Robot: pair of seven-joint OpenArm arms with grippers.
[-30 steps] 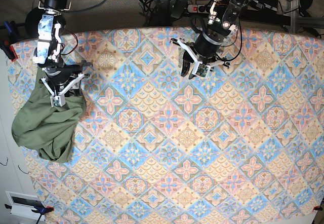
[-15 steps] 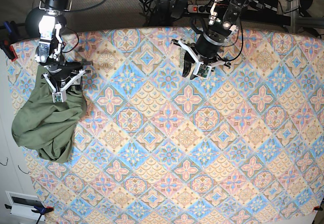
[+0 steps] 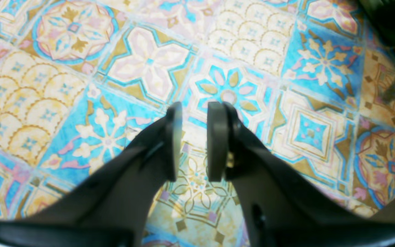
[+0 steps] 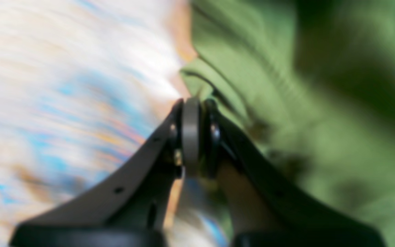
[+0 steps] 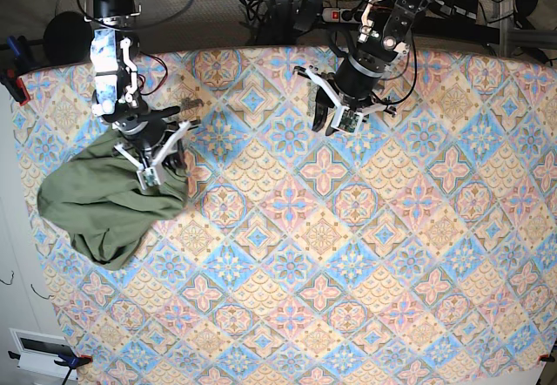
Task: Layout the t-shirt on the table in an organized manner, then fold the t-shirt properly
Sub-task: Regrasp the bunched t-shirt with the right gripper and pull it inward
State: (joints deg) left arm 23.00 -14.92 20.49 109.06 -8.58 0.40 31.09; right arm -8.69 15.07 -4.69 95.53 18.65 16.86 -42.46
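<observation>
I found the pastel blue, pink and cream diamond-tiled table cloth (image 5: 365, 254) carrying only the crumpled olive-green cotton t-shirt (image 5: 104, 206), bunched near my right-hand edge, its long axis running diagonally away from the right gripper (image 5: 155, 169), whose jaws were pinched onto its edge. The left gripper (image 3: 194, 140) hung narrowly parted over bare cloth, well apart, holding nothing.

Olive-green t-shirt (image 5: 100, 206); pastel diamond-tiled table (image 5: 348, 246).
</observation>
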